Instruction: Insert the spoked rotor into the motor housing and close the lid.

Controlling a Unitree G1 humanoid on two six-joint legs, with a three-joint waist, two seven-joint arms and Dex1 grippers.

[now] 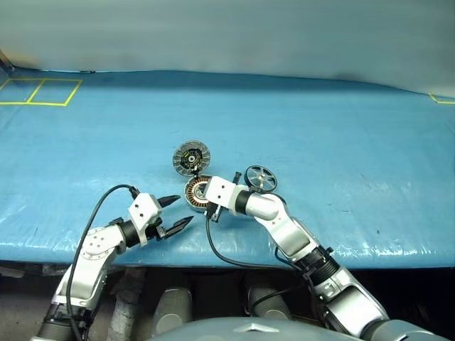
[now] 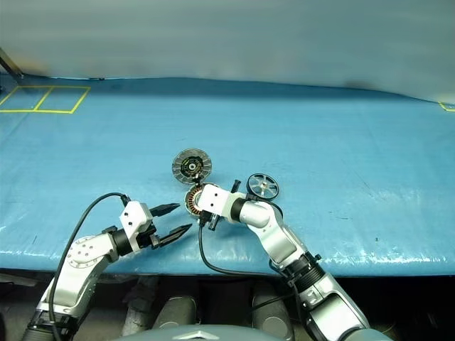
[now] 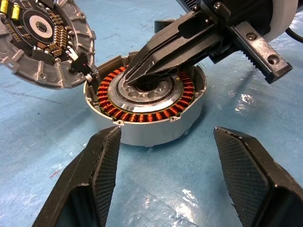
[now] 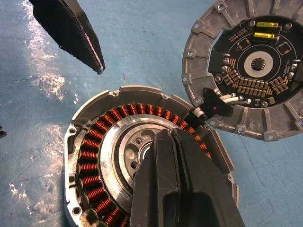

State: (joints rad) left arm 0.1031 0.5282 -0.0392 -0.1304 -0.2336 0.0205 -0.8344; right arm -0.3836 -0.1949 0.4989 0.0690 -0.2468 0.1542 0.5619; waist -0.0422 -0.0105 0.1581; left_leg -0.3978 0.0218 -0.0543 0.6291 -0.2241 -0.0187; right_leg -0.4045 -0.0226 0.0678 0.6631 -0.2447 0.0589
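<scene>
The motor housing [image 1: 197, 193], a silver cup with copper windings, sits on the blue table with its lid [image 1: 192, 158] swung open on the far side, circuit face showing [image 4: 251, 66]. My right gripper [image 4: 165, 137] is shut, empty, and its tips rest over the housing's silver centre [image 3: 151, 92]. Just to the housing's near left, my left gripper [image 1: 181, 212] stands open, and its fingers [image 3: 94, 175] frame the housing wall without touching it. The spoked rotor [image 1: 261, 177], black-rimmed, sits on the table right of the housing, beyond my right forearm.
A blue sheet covers the table [image 1: 341, 142]; its front edge [image 1: 213, 259] runs just below both wrists. Yellow tape squares [image 1: 39, 91] mark the far left corner, and another yellow mark [image 1: 442, 99] lies far right. Black cables loop off both wrists.
</scene>
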